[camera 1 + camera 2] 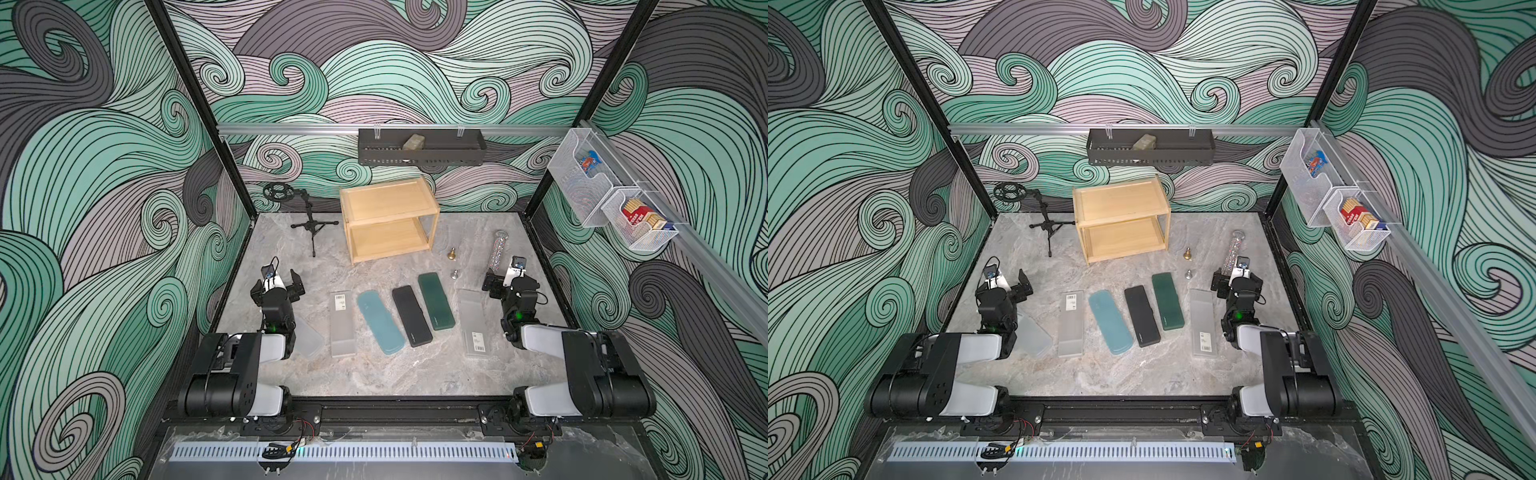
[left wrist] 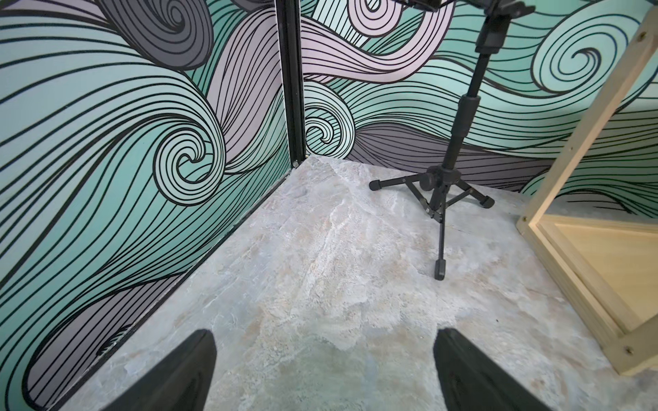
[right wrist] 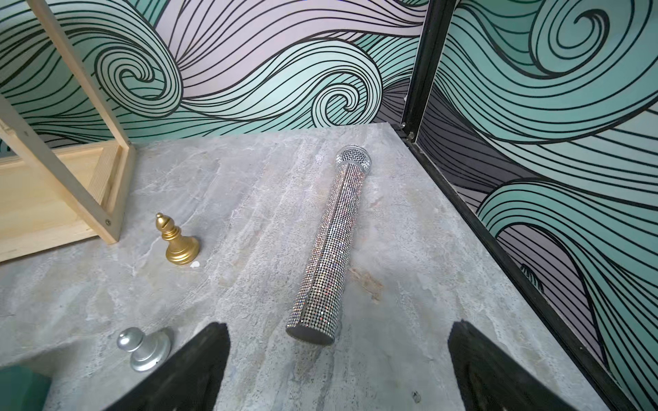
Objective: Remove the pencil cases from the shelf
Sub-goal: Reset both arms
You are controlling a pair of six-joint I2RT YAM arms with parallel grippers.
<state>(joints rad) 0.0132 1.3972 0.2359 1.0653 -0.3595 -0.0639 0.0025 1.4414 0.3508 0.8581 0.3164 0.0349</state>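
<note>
The left arm is folded up low, with its elbow back and its wrist up. The left gripper points forward. Its two black jaws are wide apart with nothing between them. The right arm is folded the same way. The right gripper is wide too and holds nothing. The arms are well apart.

Swirling teal, lilac and grey wave-pattern walls enclose a grey marble-look tabletop, framed by black posts and an aluminium rail
</note>
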